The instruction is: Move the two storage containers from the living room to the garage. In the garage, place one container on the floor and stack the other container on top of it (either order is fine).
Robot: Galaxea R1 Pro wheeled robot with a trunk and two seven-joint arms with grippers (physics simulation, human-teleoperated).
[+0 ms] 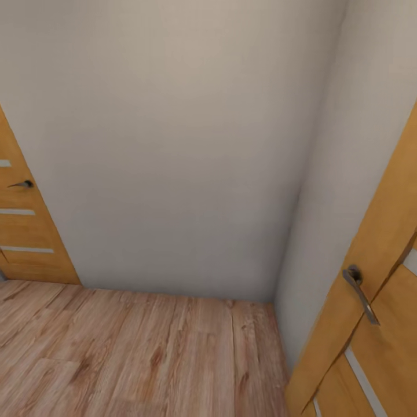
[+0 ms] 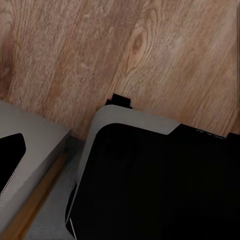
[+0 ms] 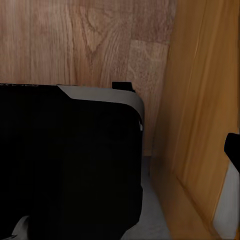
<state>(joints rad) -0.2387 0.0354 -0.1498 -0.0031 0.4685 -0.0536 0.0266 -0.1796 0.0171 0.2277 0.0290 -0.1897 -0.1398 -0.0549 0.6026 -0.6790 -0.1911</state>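
In transit, boxed into a wall corner between two doors; neither storage container visible.

Head view: plain beige wall corner (image 1: pixel 272 298) straight ahead, wood-plank floor (image 1: pixel 133 359) below it, a wooden door with lever handle (image 1: pixel 359 292) close on the corner's right, a second wooden door (image 1: pixel 26 231) further off on its left. Wrist views look down past the robot's dark base (image 2: pixel 160 185) onto planks; right one has the door panel (image 3: pixel 200 100) just beside the base. Container bearing, long axis, nearer arm: cannot tell from here. End effector state on either arm: cannot tell. My read: turn away from the corner first.
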